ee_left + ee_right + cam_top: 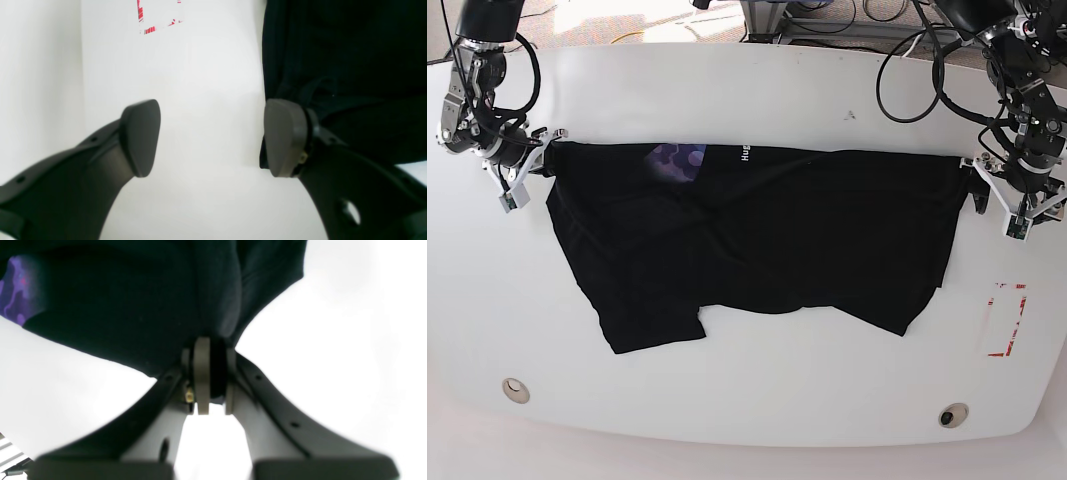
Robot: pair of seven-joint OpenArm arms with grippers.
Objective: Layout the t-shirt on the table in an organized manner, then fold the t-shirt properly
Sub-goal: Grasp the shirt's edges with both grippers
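Here your right gripper (pixel 210 380) pinches the t-shirt (pixel 757 240), hiding its corner; the shirt stretches crosswise on the table (pixel 747 90), neck patch probably toward that grip. The left gripper (pixel 213 136) gapes wide beside its hem.

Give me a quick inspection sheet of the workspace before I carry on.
Surface: white table, red tape rectangle, two round holes.
Job's things: black t-shirt spread out, partly rumpled, purple neck patch showing.
Clutter: nothing seen.
Grippers: right pincer shut on a shirt corner; left pincer open, one finger well above the shirt's edge.
Cables: black loops behind the table by the arms.
Surroundings: floor and cables beyond the far edge.
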